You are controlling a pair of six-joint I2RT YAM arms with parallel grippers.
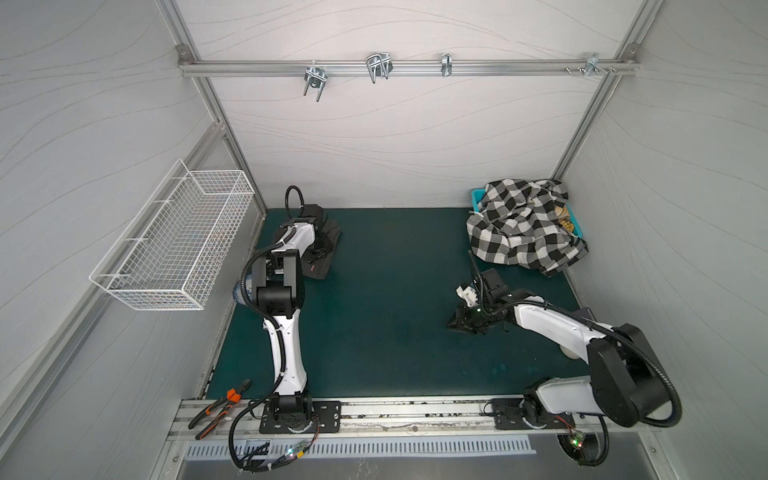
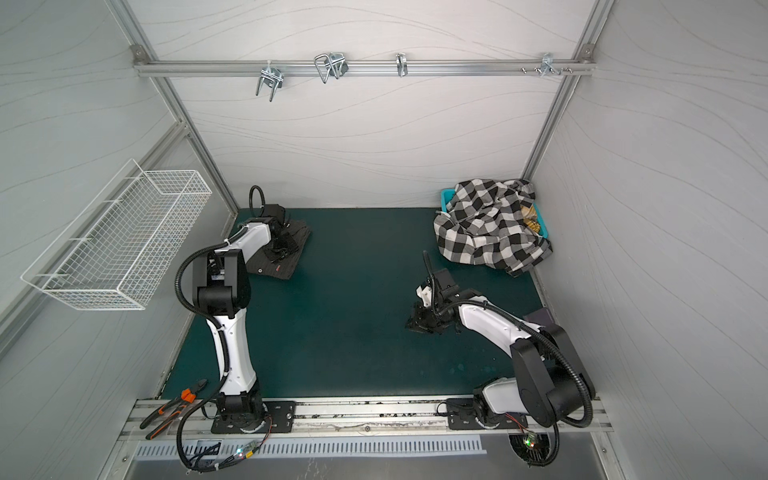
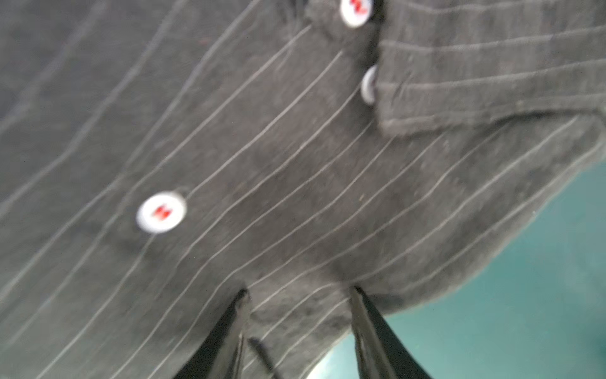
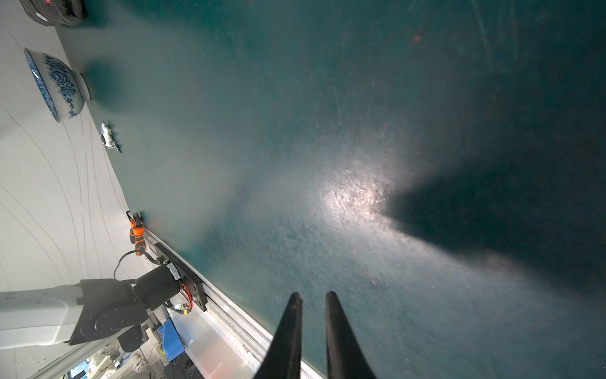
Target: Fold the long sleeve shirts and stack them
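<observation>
Top views; pinstriped shirt (image 1: 328, 245) lies as a compact folded packet at centre left of the frame, on the green mat (image 1: 395, 332); left gripper (image 1: 318, 251) sits down on it, jaw spacing unreadable from here. Checked shirt (image 1: 523, 232) is a crumpled heap at upper right of the mat, half spilling out of the teal basket (image 1: 478, 195); not yet folded. Right gripper (image 1: 457, 324) hovers low over bare mat at centre right, well apart from both shirts; both top views agree.

Left wrist view; left gripper (image 3: 300, 290) has its jaws spread, both tips on the pinstriped cloth near its edge; a flat span of cloth lies between them, nothing pinched; white button (image 3: 161, 211) and collar (image 3: 492, 82) close by; picture blurred.

Right wrist view; right gripper (image 4: 313, 294) has its fingers drawn nearly together, thin gap, nothing between; only mat beneath.

Judgement; first shirt reads as folded and placed; step in hand is letting go cleanly. Lift straight up with jaws wide, so no tip drags a layer or snags a button; then take the checked shirt by collar or shoulder seam, not a mid-heap bunch; mind the basket does not tip along.
</observation>
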